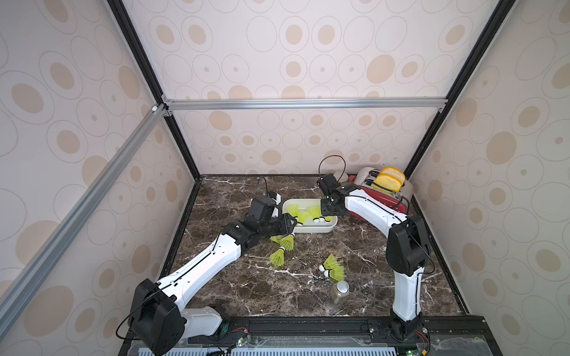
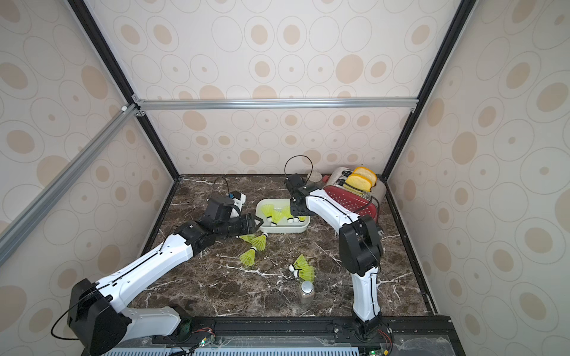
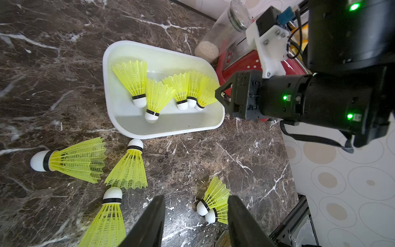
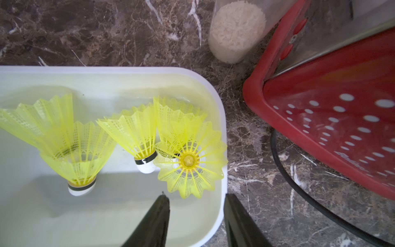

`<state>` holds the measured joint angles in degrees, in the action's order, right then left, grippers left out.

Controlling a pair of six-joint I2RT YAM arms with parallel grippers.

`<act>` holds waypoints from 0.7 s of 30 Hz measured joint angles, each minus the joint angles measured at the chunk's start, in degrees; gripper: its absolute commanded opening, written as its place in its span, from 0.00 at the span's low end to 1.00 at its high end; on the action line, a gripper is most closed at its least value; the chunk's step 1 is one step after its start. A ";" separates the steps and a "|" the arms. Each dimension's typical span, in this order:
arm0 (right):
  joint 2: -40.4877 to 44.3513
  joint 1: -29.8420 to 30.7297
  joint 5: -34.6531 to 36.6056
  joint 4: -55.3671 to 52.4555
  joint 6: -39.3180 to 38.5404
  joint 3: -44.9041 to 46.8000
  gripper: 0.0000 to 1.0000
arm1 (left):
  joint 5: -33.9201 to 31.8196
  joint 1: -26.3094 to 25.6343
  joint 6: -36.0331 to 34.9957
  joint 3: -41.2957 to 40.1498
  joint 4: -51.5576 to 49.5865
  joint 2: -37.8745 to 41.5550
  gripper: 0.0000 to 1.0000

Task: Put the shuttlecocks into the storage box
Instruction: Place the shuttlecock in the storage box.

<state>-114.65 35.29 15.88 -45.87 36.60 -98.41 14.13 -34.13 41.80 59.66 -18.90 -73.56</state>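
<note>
Gaping empty over the glossy box (image 4: 106,71), the right claw (image 4: 196,195) sees five mesh-skirted shuttlecocks (image 4: 136,132) inside — the left wrist view adds five on the marble tabletop (image 3: 224,149), below the wide, empty left claw (image 3: 195,198).

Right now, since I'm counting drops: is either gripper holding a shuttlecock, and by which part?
Nothing is held. The left gripper and the right gripper both stand open and empty.

We see cream walls (image 1: 308,46) patterned with tan ovals, black corner posts (image 1: 138,52), silver rails (image 1: 305,103), and a dark veined marble tabletop (image 1: 246,289).
</note>
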 measured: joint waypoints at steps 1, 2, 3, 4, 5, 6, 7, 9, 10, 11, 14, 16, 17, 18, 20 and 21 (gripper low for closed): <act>0.11 0.04 0.17 -0.04 -0.04 0.00 0.48 | 0.02 -0.04 0.00 -0.07 0.02 0.02 0.50; 0.24 0.07 0.44 -0.04 -0.24 0.00 0.48 | 0.09 -0.09 0.02 -0.13 0.00 0.02 0.50; 0.50 0.11 0.74 -0.04 -0.55 0.00 0.48 | 0.11 -0.11 0.02 -0.17 0.00 0.02 0.50; 0.72 0.15 0.94 -0.04 -0.76 0.00 0.48 | 0.11 -0.11 0.02 -0.17 0.00 0.02 0.50; 1.09 0.26 1.07 -0.04 -1.11 0.00 0.48 | 0.11 -0.11 0.04 -0.17 0.00 0.07 0.50; 1.46 0.39 1.36 -0.04 -1.42 0.00 0.48 | 0.11 -0.11 0.09 -0.20 0.00 0.13 0.50; 1.81 0.55 1.53 -0.04 -1.79 0.00 0.48 | 0.11 -0.13 0.15 -0.26 0.02 0.26 0.50; 2.64 1.03 2.05 -0.04 -2.67 0.00 0.48 | 0.11 -0.13 0.33 -0.46 0.00 0.63 0.50; 2.99 1.25 2.12 -0.04 -3.04 0.00 0.48 | 0.11 -0.13 0.37 -0.55 0.00 0.81 0.50; 3.45 1.57 2.21 -0.04 -3.58 0.00 0.47 | 0.11 -0.13 0.37 -0.59 -0.02 0.98 0.50; 5.05 2.67 2.23 0.02 -5.22 0.15 0.47 | 0.13 -0.13 0.39 -0.61 -0.11 1.38 0.50; 6.99 3.54 2.03 0.59 -6.40 1.31 0.47 | 0.26 -0.13 0.37 -0.61 -0.44 1.79 0.50; 8.24 4.04 1.86 0.87 -6.99 2.29 0.47 | 0.46 -0.13 0.37 -0.61 -0.68 2.12 0.50; 9.88 4.66 1.79 0.96 -7.43 3.48 0.47 | 0.79 -0.13 0.35 -0.61 -0.98 2.47 0.50; 12.59 5.79 1.84 0.96 -8.22 5.40 0.48 | 1.42 -0.15 0.28 -0.61 -1.88 3.13 0.50; 13.94 6.34 1.86 0.98 -8.50 6.34 0.48 | 1.79 -0.20 0.11 -0.61 -2.36 3.50 0.50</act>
<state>-100.71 41.63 17.74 -44.88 28.10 -92.07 15.92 -34.33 41.91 59.05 -21.26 -70.06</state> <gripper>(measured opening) 0.475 0.499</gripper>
